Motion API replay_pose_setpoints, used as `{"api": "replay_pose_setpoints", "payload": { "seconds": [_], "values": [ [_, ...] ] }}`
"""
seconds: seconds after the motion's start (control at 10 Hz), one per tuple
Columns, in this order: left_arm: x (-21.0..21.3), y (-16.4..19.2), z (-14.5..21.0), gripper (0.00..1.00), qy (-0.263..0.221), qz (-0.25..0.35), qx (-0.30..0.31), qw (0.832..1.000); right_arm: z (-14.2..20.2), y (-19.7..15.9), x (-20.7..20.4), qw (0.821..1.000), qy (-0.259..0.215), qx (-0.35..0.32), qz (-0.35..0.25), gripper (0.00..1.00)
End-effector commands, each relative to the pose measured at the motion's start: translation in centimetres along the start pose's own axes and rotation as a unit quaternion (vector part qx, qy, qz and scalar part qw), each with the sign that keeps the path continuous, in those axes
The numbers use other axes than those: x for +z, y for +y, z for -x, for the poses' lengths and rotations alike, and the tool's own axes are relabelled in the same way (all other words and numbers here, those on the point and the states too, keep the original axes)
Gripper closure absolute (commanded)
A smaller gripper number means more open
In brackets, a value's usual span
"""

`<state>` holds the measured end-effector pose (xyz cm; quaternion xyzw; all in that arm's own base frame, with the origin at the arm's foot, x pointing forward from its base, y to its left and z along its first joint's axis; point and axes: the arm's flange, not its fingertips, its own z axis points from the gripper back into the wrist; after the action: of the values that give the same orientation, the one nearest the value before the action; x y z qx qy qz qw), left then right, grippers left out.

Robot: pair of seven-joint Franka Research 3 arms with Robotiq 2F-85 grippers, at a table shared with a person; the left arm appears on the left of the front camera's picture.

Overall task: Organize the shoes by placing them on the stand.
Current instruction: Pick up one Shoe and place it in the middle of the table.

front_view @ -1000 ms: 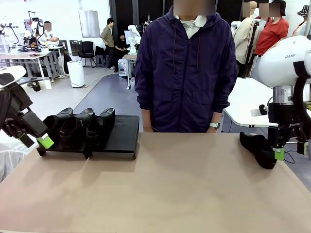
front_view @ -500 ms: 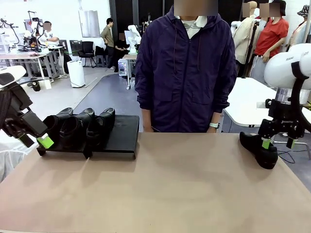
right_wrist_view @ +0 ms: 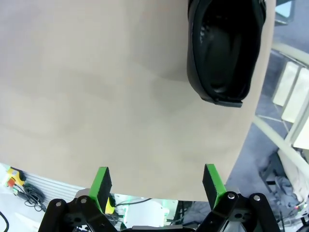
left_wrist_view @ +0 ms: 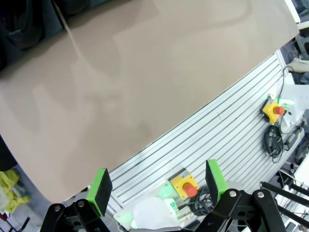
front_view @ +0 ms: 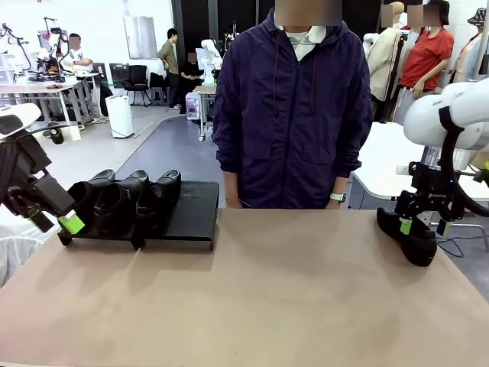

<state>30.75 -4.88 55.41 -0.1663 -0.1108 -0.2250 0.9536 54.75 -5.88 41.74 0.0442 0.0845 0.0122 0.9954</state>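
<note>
The right gripper hung spread and empty just above the last shoe at the table's right edge. The left gripper (also spread, empty) hovered beside the stand, which bore three shoes; one remained to place.

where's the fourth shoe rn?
Front view: the lone shoe lies on the table near its far right edge, just under the open right hand, away from the stand.
</note>
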Motion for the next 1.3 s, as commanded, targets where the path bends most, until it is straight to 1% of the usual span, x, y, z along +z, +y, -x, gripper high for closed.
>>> {"api": "replay_pose_setpoints", "payload": {
  "seconds": [0.0,0.2,0.4,0.6,0.7,0.9,1.1,1.2],
  "values": [
    [0.1,-0.1,0.1,0.00,-0.002,0.009,0.005,1.000,-1.0,0.2,0.3,1.000,0.002,-0.024,-0.008,0.00],
    [0.1,-0.1,0.1,0.00,-0.002,0.009,0.005,1.000,-1.6,0.1,-0.7,1.000,0.000,-0.024,-0.017,0.00],
    [0.1,-0.1,0.1,0.00,-0.002,0.009,0.005,1.000,-1.9,-0.1,-0.7,0.999,-0.013,-0.019,-0.026,0.00],
    [0.1,-0.1,0.1,0.00,-0.002,0.009,0.005,1.000,-2.5,-0.7,-0.9,1.000,-0.028,0.007,0.008,0.00],
    [0.1,-0.1,0.1,0.00,-0.002,0.009,0.005,1.000,-3.0,-1.0,-1.0,0.998,-0.052,0.007,0.015,0.00],
    [0.1,-0.1,0.1,0.00,-0.002,0.009,0.005,1.000,-4.7,-2.1,-1.5,0.992,-0.118,0.013,0.043,0.00],
    [0.1,-0.1,0.1,0.00,-0.002,0.009,0.005,1.000,-5.8,-2.6,-1.7,0.987,-0.151,0.037,0.047,0.00],
    [0.1,-0.1,0.1,0.00,-0.002,0.009,0.005,1.000,-6.1,-2.8,-1.7,0.987,-0.149,0.040,0.043,0.00]
  ]
}}
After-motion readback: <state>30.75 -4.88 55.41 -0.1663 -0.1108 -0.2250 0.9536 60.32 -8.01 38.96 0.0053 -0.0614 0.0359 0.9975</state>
